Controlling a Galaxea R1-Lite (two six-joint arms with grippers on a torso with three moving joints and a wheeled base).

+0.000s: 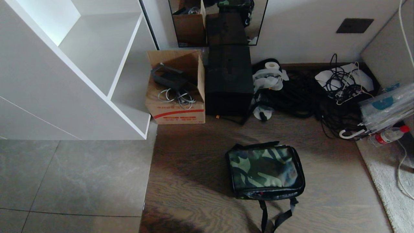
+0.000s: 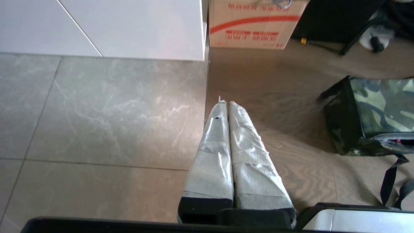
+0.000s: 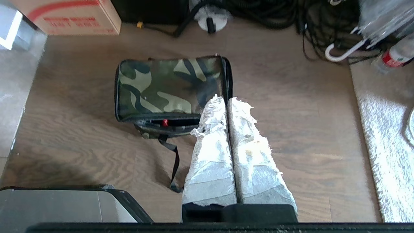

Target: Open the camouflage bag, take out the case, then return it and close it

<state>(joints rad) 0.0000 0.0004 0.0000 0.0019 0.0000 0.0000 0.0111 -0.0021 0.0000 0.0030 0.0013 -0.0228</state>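
The camouflage bag [image 1: 265, 170] lies on the wooden floor, green camouflage top up, black strap [image 1: 275, 213] trailing toward me. Its near edge gapes a little, showing a small red spot [image 3: 165, 122] inside. The case is hidden. Neither arm shows in the head view. My left gripper [image 2: 226, 103] is shut and empty above the floor, to the left of the camouflage bag [image 2: 375, 113]. My right gripper [image 3: 226, 98] is shut and empty, held above the floor with its tips over the right end of the camouflage bag [image 3: 168, 89].
A cardboard box [image 1: 176, 87] and a tall black box [image 1: 229, 81] stand at the wall behind the bag. Tangled black cables [image 1: 323, 94], an umbrella and a bottle [image 1: 389, 135] lie at the right. A white shelf unit [image 1: 74, 71] stands left, a pale rug [image 1: 388, 181] right.
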